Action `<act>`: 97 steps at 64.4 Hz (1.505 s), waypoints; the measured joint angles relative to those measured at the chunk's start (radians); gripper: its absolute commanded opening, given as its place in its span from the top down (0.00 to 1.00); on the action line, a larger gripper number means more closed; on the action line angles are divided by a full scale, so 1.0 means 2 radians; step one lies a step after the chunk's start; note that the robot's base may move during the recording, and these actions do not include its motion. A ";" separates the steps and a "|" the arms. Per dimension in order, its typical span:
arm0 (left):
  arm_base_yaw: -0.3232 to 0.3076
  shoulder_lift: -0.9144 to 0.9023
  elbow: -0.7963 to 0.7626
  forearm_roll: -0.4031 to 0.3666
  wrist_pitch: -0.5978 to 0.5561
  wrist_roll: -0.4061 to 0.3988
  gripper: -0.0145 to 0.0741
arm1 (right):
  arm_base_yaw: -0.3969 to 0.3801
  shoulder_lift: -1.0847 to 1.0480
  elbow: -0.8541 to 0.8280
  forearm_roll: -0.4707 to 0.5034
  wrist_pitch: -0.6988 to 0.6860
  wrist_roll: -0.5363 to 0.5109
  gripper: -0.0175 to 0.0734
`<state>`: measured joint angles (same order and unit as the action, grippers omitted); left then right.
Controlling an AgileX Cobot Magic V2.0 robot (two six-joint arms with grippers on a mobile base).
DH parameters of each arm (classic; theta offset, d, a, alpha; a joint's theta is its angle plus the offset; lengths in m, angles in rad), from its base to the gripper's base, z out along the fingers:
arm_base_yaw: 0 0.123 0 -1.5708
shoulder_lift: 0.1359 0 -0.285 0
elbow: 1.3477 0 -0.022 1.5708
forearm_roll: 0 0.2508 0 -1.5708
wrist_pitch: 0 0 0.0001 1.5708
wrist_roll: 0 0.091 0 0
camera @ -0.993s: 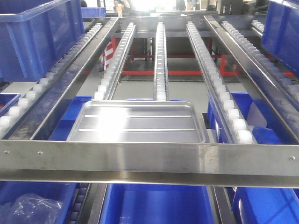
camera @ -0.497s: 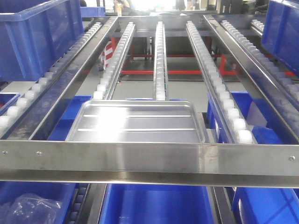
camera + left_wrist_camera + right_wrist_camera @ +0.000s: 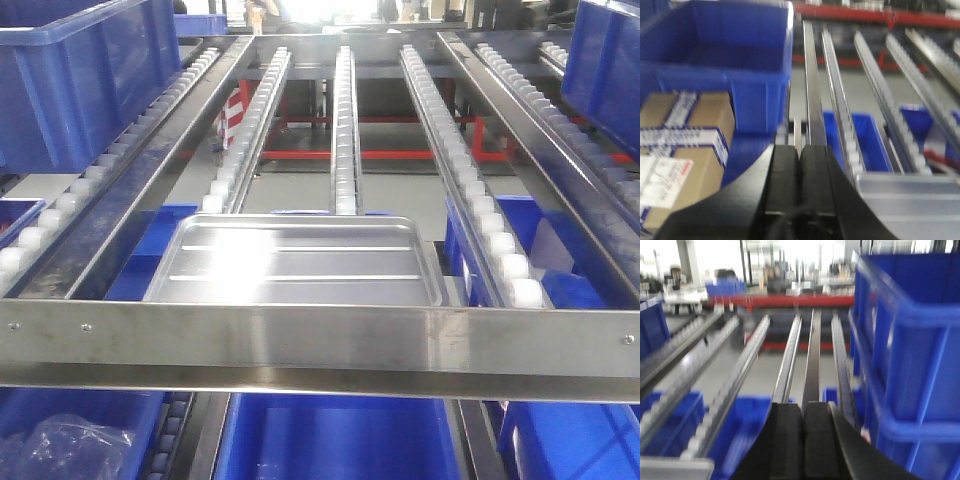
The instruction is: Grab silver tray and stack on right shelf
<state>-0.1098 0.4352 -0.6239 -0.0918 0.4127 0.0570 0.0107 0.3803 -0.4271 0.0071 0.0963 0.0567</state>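
Observation:
The silver tray [image 3: 295,262] lies flat on the steel roller shelf [image 3: 345,120], just behind the shelf's polished front bar [image 3: 320,340]. Neither gripper shows in the front view. In the left wrist view my left gripper [image 3: 800,149] is shut with nothing between its black fingers. It hovers above a rail, and the tray [image 3: 912,202] lies to its lower right, apart from it. In the right wrist view my right gripper [image 3: 802,406] is also shut and empty, pointing along the rails. A blurred grey metal edge [image 3: 670,467] shows at its lower left.
Blue bins stand on the rack at the left [image 3: 80,80] and the right [image 3: 610,60], and more sit on the level below [image 3: 330,440]. Taped cardboard boxes [image 3: 680,145] lie left of my left gripper. A tall blue bin [image 3: 910,340] is close on my right gripper's right.
The front view has shifted very slightly. The tray lies in the same place on the rollers.

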 measured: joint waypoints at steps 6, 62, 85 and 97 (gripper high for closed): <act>-0.023 0.061 -0.020 0.000 0.016 0.000 0.94 | 0.015 0.036 -0.001 0.000 0.011 0.001 0.46; -0.130 0.411 -0.247 -0.075 0.157 0.000 0.41 | 0.210 0.430 -0.241 0.052 0.184 0.001 0.37; -0.190 0.544 -0.314 -0.040 0.165 -0.044 0.50 | 0.210 0.583 -0.369 0.032 0.309 0.073 0.38; -0.219 0.620 -0.379 0.071 0.214 -0.137 0.50 | 0.210 0.633 -0.405 -0.021 0.314 0.154 0.38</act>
<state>-0.5478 1.6752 -1.3814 0.0498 0.8410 -0.2160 0.4317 1.6472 -1.2378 -0.0349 0.7237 0.3646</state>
